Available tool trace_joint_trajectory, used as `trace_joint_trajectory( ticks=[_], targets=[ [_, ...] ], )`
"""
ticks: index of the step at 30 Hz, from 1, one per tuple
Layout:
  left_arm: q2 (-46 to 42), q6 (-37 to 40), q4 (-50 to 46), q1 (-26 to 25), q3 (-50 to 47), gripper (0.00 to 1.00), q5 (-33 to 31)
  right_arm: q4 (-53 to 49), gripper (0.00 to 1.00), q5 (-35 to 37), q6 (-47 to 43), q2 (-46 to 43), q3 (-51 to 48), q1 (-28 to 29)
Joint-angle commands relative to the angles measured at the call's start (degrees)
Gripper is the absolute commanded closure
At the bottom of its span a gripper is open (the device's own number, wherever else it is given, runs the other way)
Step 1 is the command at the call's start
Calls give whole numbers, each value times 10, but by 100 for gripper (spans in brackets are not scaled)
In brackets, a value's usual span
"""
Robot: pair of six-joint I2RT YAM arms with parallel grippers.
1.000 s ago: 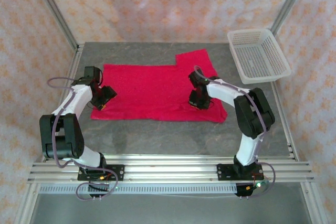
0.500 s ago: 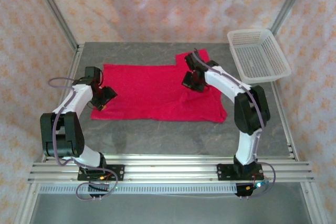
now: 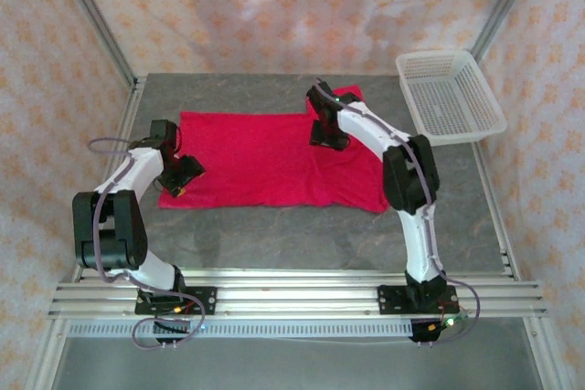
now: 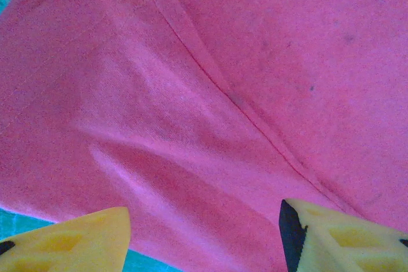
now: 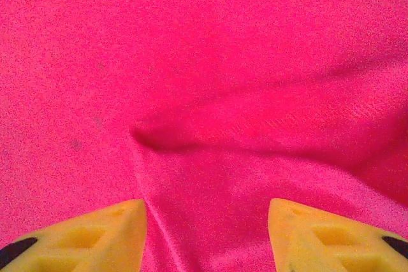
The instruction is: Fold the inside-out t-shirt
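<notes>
While both pairs of jaws stand apart with nothing pinched, my left gripper point(image 3: 186, 175) sits low over the left end of the t-shirt point(image 3: 265, 157), near the left edge of the table point(image 3: 274, 235); a seam line runs across the cloth under it. My right gripper point(image 3: 327, 139) is over the shirt's far right part, above several long folds. T-shirt: red, spread flat mid-table, one sleeve jutting toward the far edge. White basket point(image 3: 448, 98) at the far right corner, apart from the cloth.
</notes>
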Motion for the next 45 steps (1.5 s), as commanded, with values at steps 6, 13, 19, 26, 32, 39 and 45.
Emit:
trace_joint_trajectory(
  ticks=[6, 13, 19, 26, 32, 39, 45],
  targets=[
    [44, -3, 25, 3, 15, 36, 27, 122, 56, -49, 72, -212, -273, 2],
    [103, 5, 46, 45, 11, 36, 31, 151, 73, -35, 122, -252, -412, -12],
    [131, 11, 43, 106, -9, 37, -13, 124, 79, -11, 104, -272, -511, -59],
    [107, 13, 32, 107, -31, 37, -45, 95, 79, 8, 88, -342, -598, -73],
    [44, 13, 18, 73, -64, 37, -36, 46, 80, 31, 77, -380, -612, -76],
    [-24, 13, -52, 24, 4, 37, -97, 63, 69, -7, 75, -456, -521, -69],
    [-55, 8, -75, -13, 59, 36, -103, 156, 70, -33, 96, -375, -455, -58]
  ],
)
